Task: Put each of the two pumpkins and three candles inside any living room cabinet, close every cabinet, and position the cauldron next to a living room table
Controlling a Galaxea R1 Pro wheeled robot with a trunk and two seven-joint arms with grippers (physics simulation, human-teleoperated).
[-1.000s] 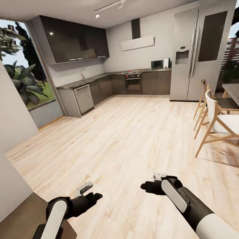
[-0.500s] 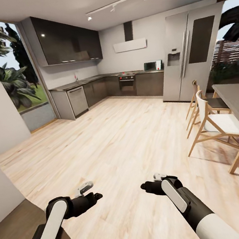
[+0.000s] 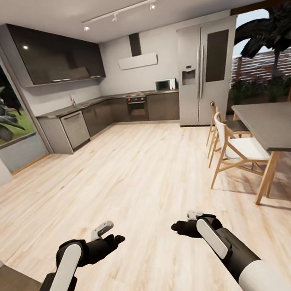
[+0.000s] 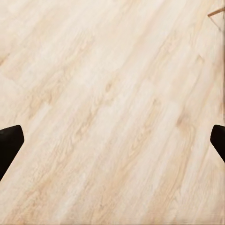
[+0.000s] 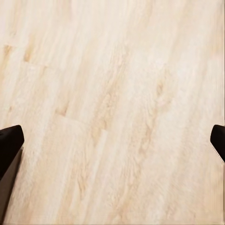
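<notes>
Meanwhile, faced a grey kitchen across pale wood plank floor (image 3: 136, 175); passed a grey-topped wooden-legged dining table (image 3: 274, 127) at far right; held black left gripper (image 4: 112, 140) and black right gripper (image 5: 112, 140) spread wide, empty, low and near; found no pumpkins or candles here; judged pumpkins light, rigid, best pinched across the ribs.

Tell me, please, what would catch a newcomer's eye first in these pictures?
Probably the tall steel fridge against the far wall, beside the dark kitchen cabinets. Next, the grey dining table with pale wooden chairs at the right. Up close, both grippers, left and right, hang open over light wooden floor.
</notes>
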